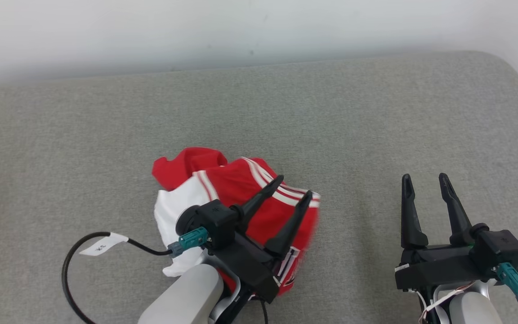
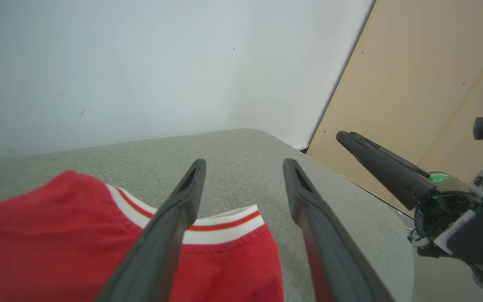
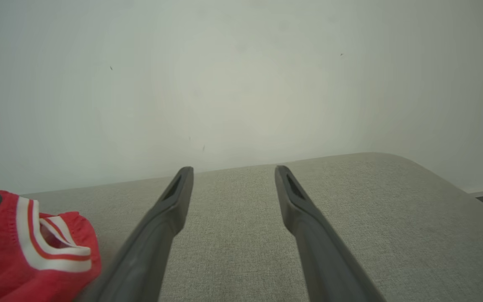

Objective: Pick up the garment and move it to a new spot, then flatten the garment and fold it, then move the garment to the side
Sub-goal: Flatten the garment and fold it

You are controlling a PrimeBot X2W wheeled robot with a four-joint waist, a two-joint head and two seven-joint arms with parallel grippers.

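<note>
Left gripper (image 1: 294,186): its two dark fingers stood well apart, hovering over the near side of the garment (image 1: 236,184) with nothing pinched between them; from the left wrist view the striped hem lay below the spread fingers. Right gripper (image 1: 424,176): equally wide, empty, poised over bare cushion (image 1: 331,112) and well apart from the cloth.

Garment: a red top with a white panel and red-and-white ribbed bands, lying as a bunched heap near the middle of the grey cushion, closer to the robot than to the pale wall (image 1: 241,27). Its near right edge was blurred, so the exact lie of that corner could not be told. The left arm's own black cable, with a paper tag (image 1: 101,245), looped out beside the arm.

Step in hand, as judged: the garment appeared set down at its spot, so the moving step looked done and flattening was about to begin; no fold was yet visible.

Next move, as judged: each gripper would need an outer edge, the ribbed hem being the clearest landmark. The right arm must first cross to the heap. Soft layered cloth calls for a shallow pinch on a single layer, then a steady outward pull from both sides
</note>
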